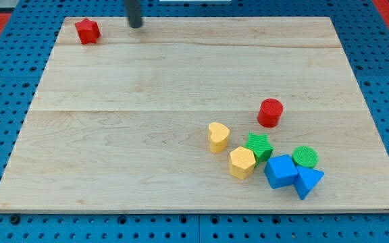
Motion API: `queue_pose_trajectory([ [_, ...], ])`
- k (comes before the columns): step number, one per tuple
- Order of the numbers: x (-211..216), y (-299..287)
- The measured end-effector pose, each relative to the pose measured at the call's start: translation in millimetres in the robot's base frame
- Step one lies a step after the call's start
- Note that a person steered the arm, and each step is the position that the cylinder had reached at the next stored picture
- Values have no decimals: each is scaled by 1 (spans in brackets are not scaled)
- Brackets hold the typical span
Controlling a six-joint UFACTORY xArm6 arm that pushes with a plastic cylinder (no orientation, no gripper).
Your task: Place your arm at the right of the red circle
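The red circle (271,112) is a short red cylinder standing on the wooden board, right of the middle. My tip (136,25) is at the view's top, left of centre, far up and to the left of the red circle. It stands a short way to the right of a red star (86,31) in the board's top left corner, apart from it.
Below the red circle lies a cluster: a yellow heart (218,136), a yellow hexagon (242,162), a green star (258,146), a green circle (305,156), a blue cube (280,171) and a blue triangle (307,181). The wooden board (147,101) sits on a blue pegboard.
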State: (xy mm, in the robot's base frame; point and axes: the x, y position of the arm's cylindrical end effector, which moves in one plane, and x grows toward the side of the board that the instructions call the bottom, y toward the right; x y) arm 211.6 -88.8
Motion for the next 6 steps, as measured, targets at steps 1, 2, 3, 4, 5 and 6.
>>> queue_pose_trajectory([
  [1, 8, 27],
  [2, 31, 114],
  [3, 114, 223],
  [4, 212, 271],
  [5, 253, 269],
  [6, 224, 231],
])
